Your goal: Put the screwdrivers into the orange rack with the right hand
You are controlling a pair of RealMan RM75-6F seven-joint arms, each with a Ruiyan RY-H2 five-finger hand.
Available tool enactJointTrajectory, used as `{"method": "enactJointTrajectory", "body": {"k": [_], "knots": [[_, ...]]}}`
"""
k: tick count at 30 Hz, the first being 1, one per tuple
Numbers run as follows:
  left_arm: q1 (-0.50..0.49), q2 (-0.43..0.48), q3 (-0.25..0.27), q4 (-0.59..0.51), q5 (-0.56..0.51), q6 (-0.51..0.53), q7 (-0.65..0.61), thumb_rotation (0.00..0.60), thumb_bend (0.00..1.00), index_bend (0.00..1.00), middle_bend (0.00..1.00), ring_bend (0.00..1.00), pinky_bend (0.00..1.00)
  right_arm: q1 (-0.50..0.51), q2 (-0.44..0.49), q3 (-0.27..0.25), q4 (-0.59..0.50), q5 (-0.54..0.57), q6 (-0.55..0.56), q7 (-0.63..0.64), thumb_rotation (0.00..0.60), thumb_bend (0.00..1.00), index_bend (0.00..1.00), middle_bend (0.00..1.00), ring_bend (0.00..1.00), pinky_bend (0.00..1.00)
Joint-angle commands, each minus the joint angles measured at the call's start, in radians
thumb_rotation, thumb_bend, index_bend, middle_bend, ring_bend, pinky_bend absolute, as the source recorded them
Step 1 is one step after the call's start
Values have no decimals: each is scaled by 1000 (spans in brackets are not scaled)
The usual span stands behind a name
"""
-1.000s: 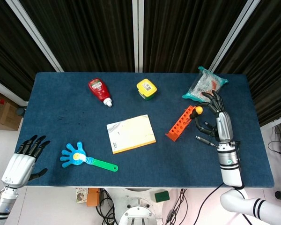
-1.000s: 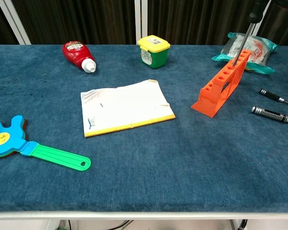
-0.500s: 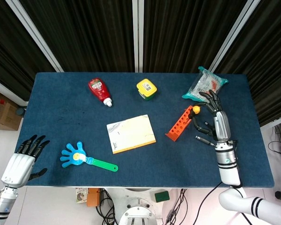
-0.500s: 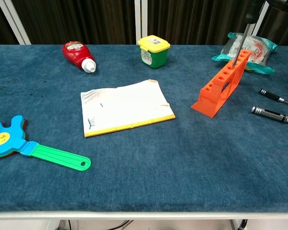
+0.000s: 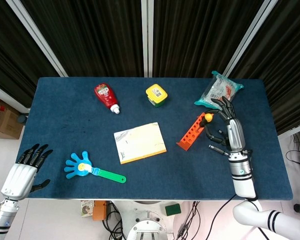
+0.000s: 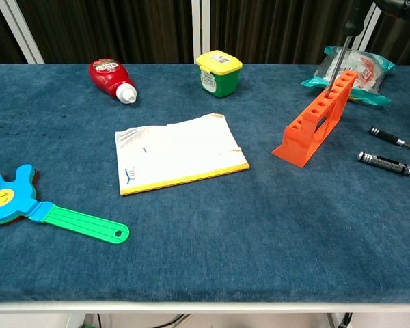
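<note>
So the orange rack [image 5: 191, 132] is a sloped plastic wedge with a row of round holes along the top, sitting right of the table's middle on the fuzzy blue cloth [image 6: 212, 239]. One screwdriver [image 6: 340, 60] stands with its thin metal shaft in a hole at the rack's far, higher end, leaning a bit off vertical, and in the head view its handle shows a yellow ball end. The right hand [image 5: 229, 131] is at about 3 o'clock from the rack, fingers curled toward that handle top; it looks like fingertips are pinching it, though the contact itself is tiny in both views. Two more screwdrivers [image 6: 389, 162] with dark, ribbed handles lie flat on the cloth under the right hand, at roughly 4 o'clock from the rack. At 1 o'clock is a crinkly sealed snack bag [image 5: 219, 90]. Off at 9 o'clock is a yellow-edged notepad [image 5: 139, 142], at 11 o'clock a green tub with a yellow lid [image 5: 156, 94] and a red squeeze bottle [image 5: 106, 97], and at 8 o'clock a blue plastic hand clapper with a green handle [image 5: 92, 169]. The left hand [image 5: 24, 171] is off the table's near-left corner, fingers spread, holding nothing.
</note>
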Motion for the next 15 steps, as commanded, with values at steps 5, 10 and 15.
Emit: {"method": "enactJointTrajectory", "body": {"k": [5,10,15], "knots": [[-1,-2,1,0,2,-2,3,600,56,156,84,28,182,-3,2,-7,12,6,-9,13,600,406,703,128,0,0],[-1,-2,0,0,-1,-3,5,600,56,156,84,28,182,-4,8,-14,23,8,-22,27,600,336,537,95,0,0],[-2,-2,-1,-2,-6,-8,8,600,57,156,84,28,182,-7,26,-25,9,21,-51,32,600,213,259,45,0,0]]}}
